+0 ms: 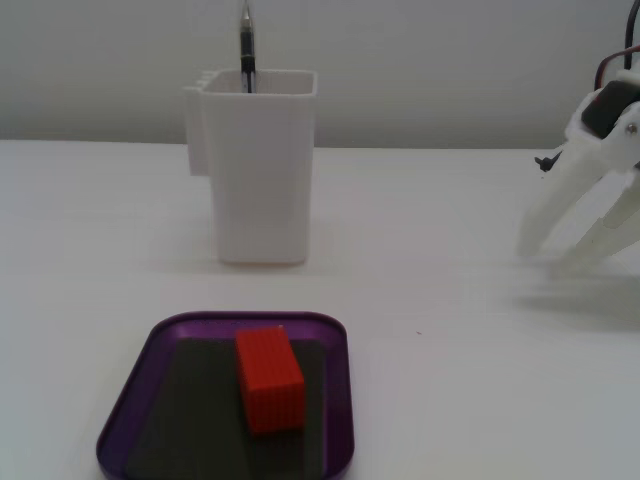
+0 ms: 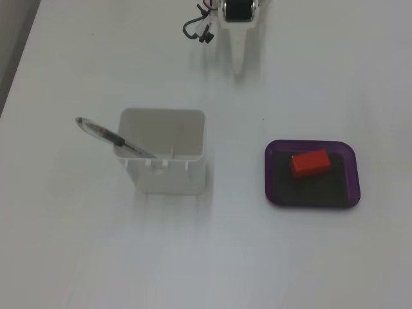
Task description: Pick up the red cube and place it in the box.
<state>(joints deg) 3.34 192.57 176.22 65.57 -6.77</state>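
Note:
The red cube (image 1: 268, 378) lies inside the box (image 1: 346, 400), a shallow purple tray with a dark bottom, near the front of the table. From above, the red cube (image 2: 309, 163) sits a little toward the far side of the box (image 2: 269, 175). My white gripper (image 1: 546, 259) hangs low over the table at the far right, well away from the tray, nearly closed with nothing between its fingers. Seen from above, the gripper (image 2: 239, 56) is at the top edge, pale against the white table.
A tall white container (image 1: 262, 170) stands behind the tray with a pen (image 1: 246, 40) sticking out of it. From above, the container (image 2: 164, 172) is left of the tray and the pen (image 2: 109, 137) leans out to its left. A dark cable (image 2: 196, 29) lies near the arm.

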